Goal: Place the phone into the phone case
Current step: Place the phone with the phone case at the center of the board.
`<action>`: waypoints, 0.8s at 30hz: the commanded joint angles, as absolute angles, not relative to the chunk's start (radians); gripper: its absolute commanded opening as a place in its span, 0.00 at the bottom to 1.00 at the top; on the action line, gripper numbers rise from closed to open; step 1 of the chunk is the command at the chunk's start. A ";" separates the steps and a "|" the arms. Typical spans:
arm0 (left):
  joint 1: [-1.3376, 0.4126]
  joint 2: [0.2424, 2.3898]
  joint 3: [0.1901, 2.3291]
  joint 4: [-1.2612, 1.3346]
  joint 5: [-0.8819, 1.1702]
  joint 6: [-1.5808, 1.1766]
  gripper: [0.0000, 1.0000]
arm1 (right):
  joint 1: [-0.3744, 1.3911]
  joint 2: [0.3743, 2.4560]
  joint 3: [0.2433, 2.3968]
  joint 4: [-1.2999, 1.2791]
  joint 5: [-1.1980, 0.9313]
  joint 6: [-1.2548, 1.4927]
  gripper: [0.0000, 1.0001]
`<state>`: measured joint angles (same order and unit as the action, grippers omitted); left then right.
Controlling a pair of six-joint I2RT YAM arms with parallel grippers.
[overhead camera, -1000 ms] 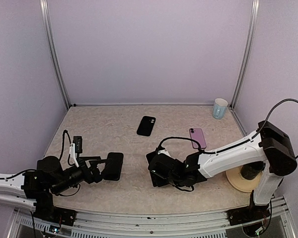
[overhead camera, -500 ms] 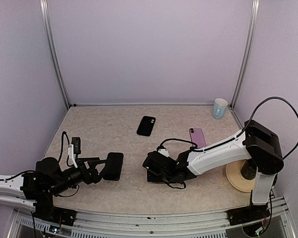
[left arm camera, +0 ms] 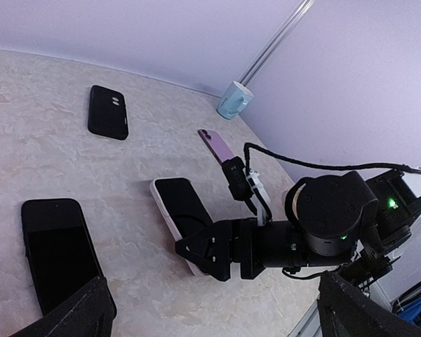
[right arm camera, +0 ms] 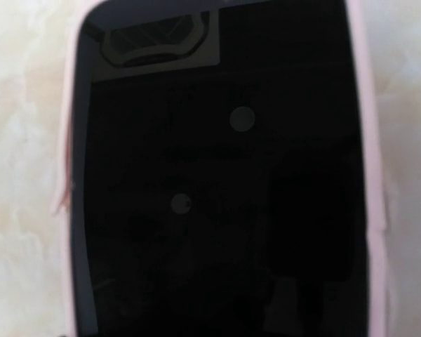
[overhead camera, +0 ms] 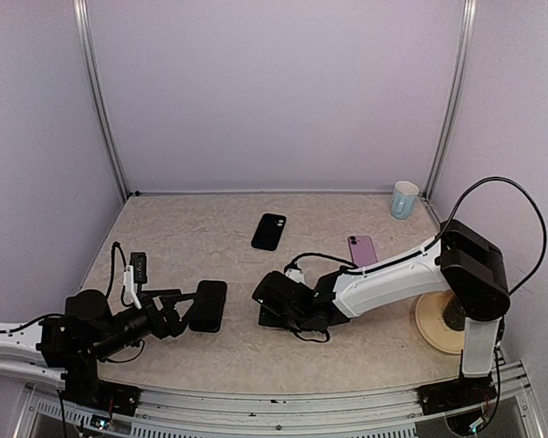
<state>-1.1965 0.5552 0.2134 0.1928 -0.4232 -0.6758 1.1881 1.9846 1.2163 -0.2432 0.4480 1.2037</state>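
**Left wrist view: right arm down on the pink-edged phone**

My left end effector (left arm camera: 214, 314) shows only as two dark fingertips (left arm camera: 81, 314) in the bottom corners. They are set wide apart, with nothing between them but the surface (left arm camera: 49, 133). Just past the left tip lies a black phone (left arm camera: 59, 253), screen up. In the middle a pink-edged phone (left arm camera: 175, 207) lies flat, screen up. The right end effector (left arm camera: 202, 254) sits over its near end, and I cannot tell how its jaws stand. Behind it is the right arm (left arm camera: 330, 225), with a cable (left arm camera: 316, 165) looping over it. Farther off I see a black case (left arm camera: 109, 112) and a purple phone (left arm camera: 216, 145). A pale blue mug (left arm camera: 233, 100) stands by the wall (left arm camera: 337, 70).
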 commanded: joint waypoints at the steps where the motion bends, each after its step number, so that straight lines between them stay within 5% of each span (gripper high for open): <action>1: -1.192 0.514 0.207 0.179 -0.441 -0.660 0.99 | 1.183 2.008 1.240 -0.272 0.445 1.266 0.66; 24: -1.186 0.472 0.172 0.182 -0.458 -0.679 0.99 | 1.199 2.035 1.261 -0.334 0.403 1.266 0.77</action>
